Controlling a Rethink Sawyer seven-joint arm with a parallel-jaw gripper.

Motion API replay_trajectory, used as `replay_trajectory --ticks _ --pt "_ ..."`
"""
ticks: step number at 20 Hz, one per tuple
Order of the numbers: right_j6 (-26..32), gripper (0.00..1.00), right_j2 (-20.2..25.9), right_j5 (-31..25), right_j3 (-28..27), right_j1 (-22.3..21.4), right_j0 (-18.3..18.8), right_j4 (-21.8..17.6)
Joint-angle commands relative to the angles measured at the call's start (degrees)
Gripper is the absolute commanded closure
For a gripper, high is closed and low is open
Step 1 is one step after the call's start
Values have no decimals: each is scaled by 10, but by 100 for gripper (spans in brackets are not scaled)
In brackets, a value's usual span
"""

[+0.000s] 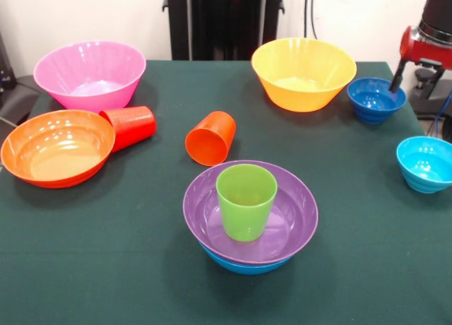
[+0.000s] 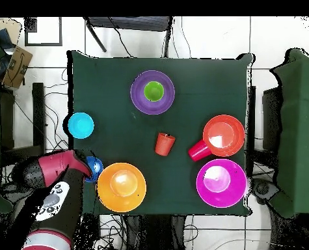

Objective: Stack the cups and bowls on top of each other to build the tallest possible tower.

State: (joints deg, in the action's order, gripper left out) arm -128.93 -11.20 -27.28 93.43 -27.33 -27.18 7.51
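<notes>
Three pieces stacked so far, at six o'clock on the table [image 1: 85, 268]: blue bowl [image 1: 244, 265] at the bottom, purple bowl [image 1: 296, 219] nested in it, green cup [image 1: 246, 200] upright inside. Toward the centre, orange cup [image 1: 210, 138] and red cup [image 1: 131, 126] on their sides, red one touching the shallow orange bowl [image 1: 56, 148] at nine. Cyan bowl [image 1: 426, 164] at three. Farther, dark blue bowl [image 1: 375, 99] at two with the gripper [image 1: 397, 81] at its rim; jaws open. Farthest, yellow bowl [image 1: 304, 73] at one, pink bowl [image 1: 90, 74] at eleven. Seven pieces left, by the look of it.
</notes>
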Motion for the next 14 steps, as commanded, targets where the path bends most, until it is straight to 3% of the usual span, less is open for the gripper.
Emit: replay_trajectory --ticks 1,7,14 --pt "-103 0 9 -9 -28 50 -32 4" --pt "-110 0 -15 -10 -33 64 -56 9" --pt "-112 0 -24 27 -33 80 -69 19"
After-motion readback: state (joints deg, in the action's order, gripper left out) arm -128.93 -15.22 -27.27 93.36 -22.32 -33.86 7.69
